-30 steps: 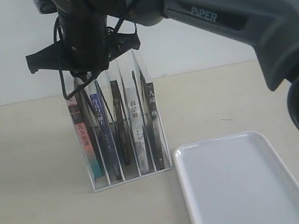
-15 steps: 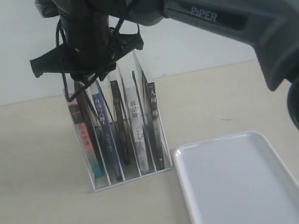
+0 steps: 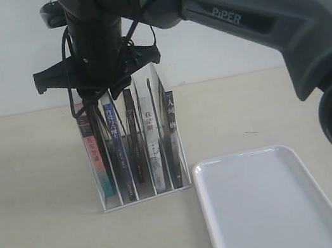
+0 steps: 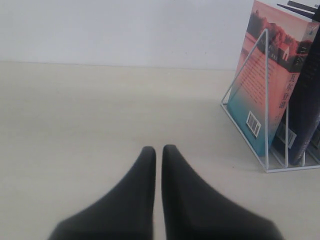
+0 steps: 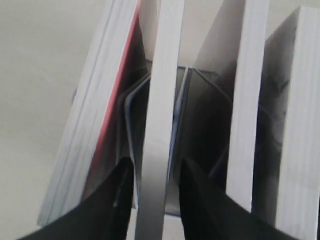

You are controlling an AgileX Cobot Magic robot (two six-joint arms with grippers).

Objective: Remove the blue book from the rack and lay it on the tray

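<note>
The blue book [image 3: 117, 152] stands upright in the white wire rack [image 3: 143, 195], second spine from the left in the exterior view. My right gripper [image 3: 99, 100] hangs over the rack from above. Seen from the right wrist, the gripper [image 5: 156, 172] is open, its fingertips [image 5: 125, 175] straddling the book's pale page edge [image 5: 162, 100] with a thin gap on each side. The long white tray [image 3: 265, 209] lies in front and to the right of the rack, with nothing on it. My left gripper [image 4: 159, 149] is shut and empty, low over the table left of the rack [image 4: 266, 100].
A pink-and-teal book [image 3: 94, 156] [image 4: 265, 85] fills the leftmost slot, close beside the right gripper's finger. Black-spined and white-spined books [image 3: 153, 145] stand in the slots to the right. A white wall runs behind the beige table [image 3: 29, 186].
My right gripper has come down a little, so its fingers now reach between the tops of the books. The books, rack and tray have not moved.
</note>
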